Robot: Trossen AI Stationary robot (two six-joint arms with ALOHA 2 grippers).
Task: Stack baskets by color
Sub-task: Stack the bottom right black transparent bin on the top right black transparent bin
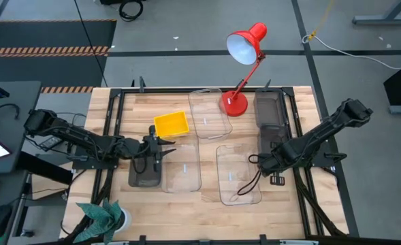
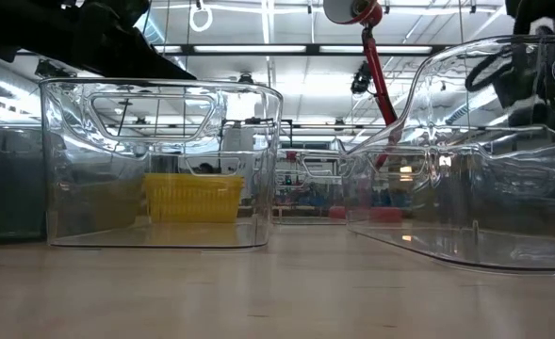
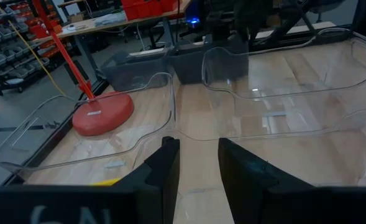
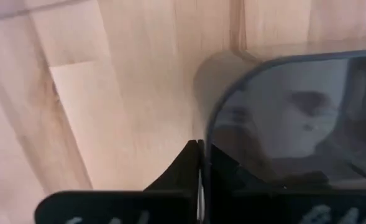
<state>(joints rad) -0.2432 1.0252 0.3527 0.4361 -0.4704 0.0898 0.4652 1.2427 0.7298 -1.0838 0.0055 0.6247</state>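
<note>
R gripper [image 4: 199, 163]: fingers pinched tight on rim of dark grey basket [image 4: 294, 112], table's right side by red lamp [image 1: 241, 51]. L gripper [image 3: 198, 165]: fingers part-open over a clear basket [image 3: 282, 112], holding nothing. Yellow basket [image 1: 171, 124] centre-left.

Right hand [image 4: 199, 163] pinching grey basket [image 4: 294, 118] rim

One small yellow basket [image 1: 171, 124], three clear baskets [image 1: 209, 113] and three smoky grey baskets [image 1: 269, 109] sit upright, unstacked, spread across the table.
</note>
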